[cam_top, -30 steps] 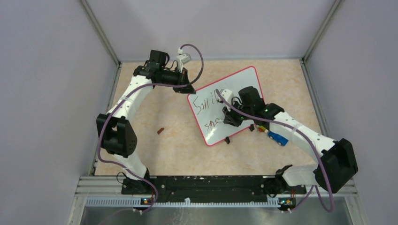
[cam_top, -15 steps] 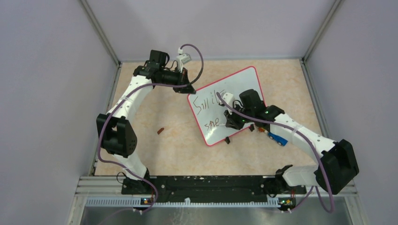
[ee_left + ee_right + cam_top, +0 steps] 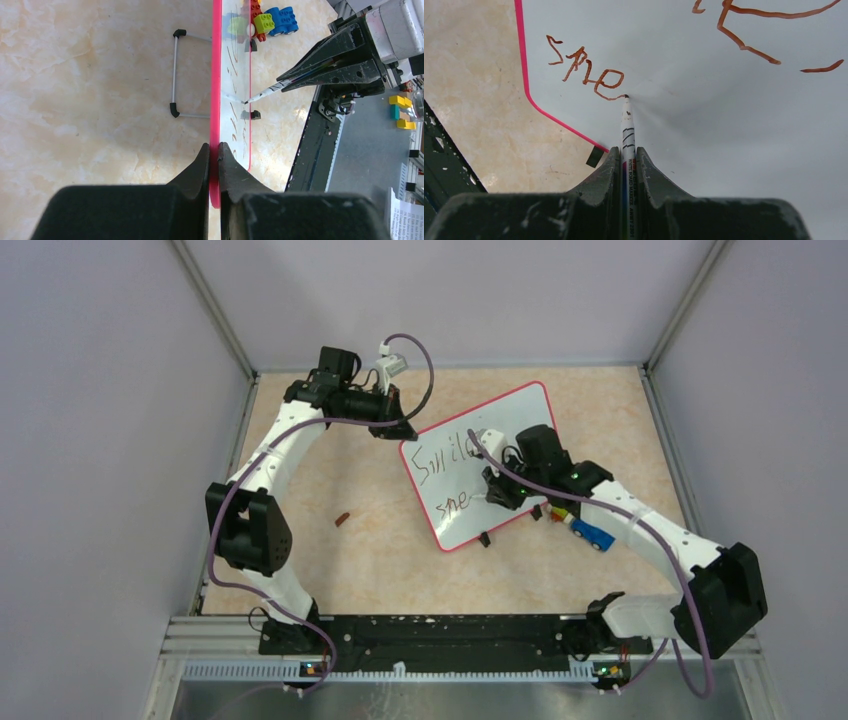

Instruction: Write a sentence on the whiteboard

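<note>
As the right arm has carried its whiteboard marker (image 3: pixel 627 125) a little toward the bench's (image 3: pixel 330 480) right edge over the last second, the second line of the sentence (image 3: pixel 585 70) has grown. It showed only its first scrawled letters before and now reads "spre", with the tip resting at the tail of the "e". The top line, "Smile", partly hidden under the wrist a second ago, now shows almost whole in the overhead view. By my judgement the writing is mid-word: the rest of "spread" and all of "joy" are not yet down, so about half is done.

The right fingers (image 3: pixel 618 159) are closed on the marker's barrel, its tip touching the board. The left fingers (image 3: pixel 206 160) are clamped on the pink rim at the board's corner nearest the far left and have not shifted, which steadies it for the strokes.

The whiteboard (image 3: pixel 462 528) stands on the far half of the bench, right of the middle, turned askew so that one rounded corner points at the far right corner. Its face is glossy white inside a thin red-pink rim, and it is propped on a thin wire stand (image 3: pixel 175 75) with small black feet. The strokes are thin, brownish-red and uneven. A toy car of coloured blocks (image 3: pixel 590 533) lies just beside its right edge.
</note>
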